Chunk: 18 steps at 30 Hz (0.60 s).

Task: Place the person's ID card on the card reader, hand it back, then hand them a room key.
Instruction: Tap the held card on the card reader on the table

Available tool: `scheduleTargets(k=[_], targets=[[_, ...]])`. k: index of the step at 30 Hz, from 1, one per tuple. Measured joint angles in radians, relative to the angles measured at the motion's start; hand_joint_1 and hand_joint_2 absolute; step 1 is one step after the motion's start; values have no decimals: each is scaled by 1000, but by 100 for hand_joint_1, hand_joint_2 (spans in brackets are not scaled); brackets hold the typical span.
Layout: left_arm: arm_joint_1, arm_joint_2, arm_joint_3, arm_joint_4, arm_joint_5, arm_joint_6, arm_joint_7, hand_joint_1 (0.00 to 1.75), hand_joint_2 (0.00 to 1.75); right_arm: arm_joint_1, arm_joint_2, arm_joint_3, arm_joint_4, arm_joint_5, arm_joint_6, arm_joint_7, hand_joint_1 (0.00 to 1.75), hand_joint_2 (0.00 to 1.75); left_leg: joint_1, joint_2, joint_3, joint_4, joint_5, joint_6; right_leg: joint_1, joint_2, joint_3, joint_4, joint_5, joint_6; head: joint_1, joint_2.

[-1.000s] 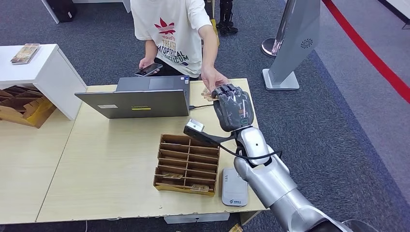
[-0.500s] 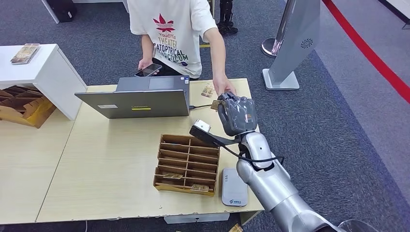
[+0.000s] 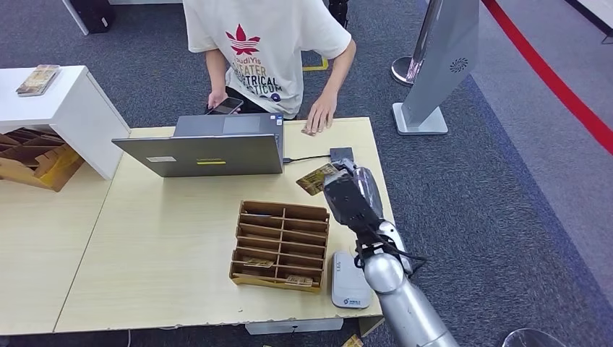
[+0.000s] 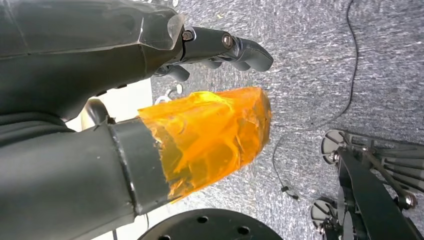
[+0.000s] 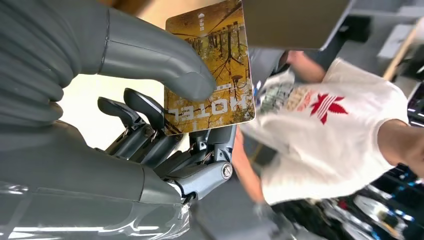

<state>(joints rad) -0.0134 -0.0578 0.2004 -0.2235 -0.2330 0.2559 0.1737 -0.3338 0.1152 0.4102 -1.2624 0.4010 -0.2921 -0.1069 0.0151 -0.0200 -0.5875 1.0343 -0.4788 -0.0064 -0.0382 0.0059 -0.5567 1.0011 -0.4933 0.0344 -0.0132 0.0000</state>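
Head view, with the brown compartmented wooden card tray (image 3: 280,244) as the landmark. The robot's right hand (image 3: 349,194) hangs just beyond the tray's far right corner, over the pale wooden table (image 3: 166,246), its thumb and fingers clamped on a yellow-brown card printed "HOTEL" (image 3: 316,178) — the right wrist view shows the thumb (image 5: 165,70) pressed on the card's face with the darker fingers behind it. The card projects from the hand toward the open grey laptop (image 3: 209,148), which stands beyond the tray's far edge; bare tabletop lies between card and laptop. A white flat card reader (image 3: 350,280) lies just right of the tray's near right corner, close to the table's near edge, partly covered by the silver right forearm (image 3: 401,296).

Beyond the tray, at the table's far edge, a person in a white printed T-shirt (image 3: 264,43) rests one hand (image 3: 320,116) on a second small card (image 3: 310,131) and holds a dark phone (image 3: 226,106) in the other. A black cable (image 3: 307,158) runs from the laptop to a small dark adapter (image 3: 341,154) between that card and the robot's hand. Left of the tray the tabletop is open up to its left edge.

The left hand (image 4: 100,100) appears in the left wrist view above grey carpet — fingers (image 4: 235,47) extended, thumb tip wrapped in orange film (image 4: 215,132), nothing between them.
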Motion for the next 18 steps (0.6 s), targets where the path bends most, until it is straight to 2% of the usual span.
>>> scheduleTargets(k=[8,18], targets=[[8,-2,41,0,13,11,-4,0,0,116,-15,-43,-136,-142,47,18,175,175,0,0,0,0,0,0,0,0,-1,0,0,0,0,0],[19,-13,94,0,30,22,-15,0,0,291,-137,-85,-273,-115,107,101,175,175,0,1,-1,0,-1,0,0,0,-1,-1,-1,0,0,0]])
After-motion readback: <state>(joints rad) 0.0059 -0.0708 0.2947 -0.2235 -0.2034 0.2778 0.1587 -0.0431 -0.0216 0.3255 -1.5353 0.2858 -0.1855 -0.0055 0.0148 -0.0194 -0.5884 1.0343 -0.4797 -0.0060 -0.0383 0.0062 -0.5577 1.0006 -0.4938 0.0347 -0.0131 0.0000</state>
